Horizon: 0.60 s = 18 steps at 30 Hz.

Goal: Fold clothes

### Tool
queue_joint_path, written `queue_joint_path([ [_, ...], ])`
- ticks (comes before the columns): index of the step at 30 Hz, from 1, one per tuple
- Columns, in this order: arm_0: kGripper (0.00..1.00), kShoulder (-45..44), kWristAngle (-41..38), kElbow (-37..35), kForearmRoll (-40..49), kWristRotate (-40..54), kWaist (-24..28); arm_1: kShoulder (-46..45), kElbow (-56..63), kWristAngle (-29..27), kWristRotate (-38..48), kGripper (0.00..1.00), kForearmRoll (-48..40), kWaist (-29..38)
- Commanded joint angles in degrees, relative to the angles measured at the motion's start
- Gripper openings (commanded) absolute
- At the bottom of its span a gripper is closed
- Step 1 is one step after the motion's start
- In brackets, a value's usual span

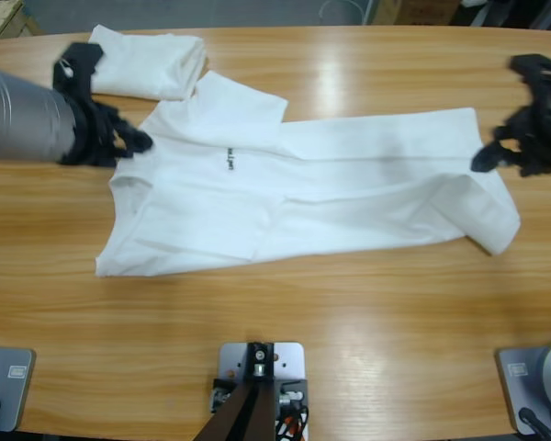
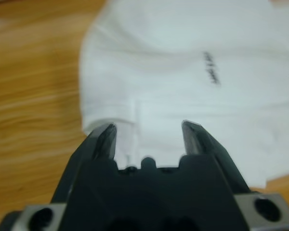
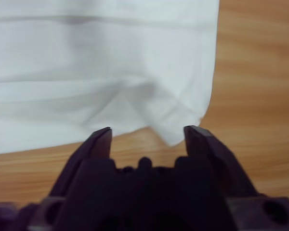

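Observation:
A white T-shirt (image 1: pixel 349 179) with a tiny dark chest print (image 1: pixel 230 158) lies spread lengthwise across the table, neck end to the left, partly folded along its length. My left gripper (image 1: pixel 136 141) hovers at the shirt's left end, open, with the shirt's edge (image 2: pixel 111 115) just ahead of its jaws (image 2: pixel 147 131). My right gripper (image 1: pixel 484 160) is at the shirt's right end, open, with a folded corner of the hem (image 3: pixel 176 130) below its jaw tips (image 3: pixel 147 132). A second white T-shirt (image 1: pixel 151 62) lies folded at the back left.
The wooden table (image 1: pixel 349 312) runs the width of the view. The folded shirt sits close behind my left arm (image 1: pixel 23 115). Bare wood lies in front of the spread shirt and at the back right.

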Motion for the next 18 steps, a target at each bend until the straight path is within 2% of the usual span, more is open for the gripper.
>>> queue_joint_path([
  [1,0.605,7.5,0.0,4.7,2.9,4.7,-12.1,-12.3,18.4,3.1,19.3,0.931,-13.3,-0.8],
  [5,0.609,12.2,-1.7,4.6,2.9,5.4,-12.8,-12.3,23.7,4.2,30.7,0.931,-16.1,-2.3],
  [7,0.609,13.5,-1.7,4.7,2.9,5.4,-12.9,-12.7,26.9,4.1,33.4,0.931,-18.2,-3.9],
  [12,0.605,16.4,-1.7,4.6,3.3,5.3,-12.9,-13.4,29.7,2.3,33.0,0.887,-22.2,-11.2],
  [15,0.609,19.2,-1.6,4.5,3.9,5.5,-12.9,-14.8,33.1,4.6,30.3,0.742,-28.1,-17.8],
  [18,0.607,19.6,-1.2,3.7,3.9,4.4,-12.9,-15.7,33.3,5.9,29.0,0.729,-28.8,-19.5],
])
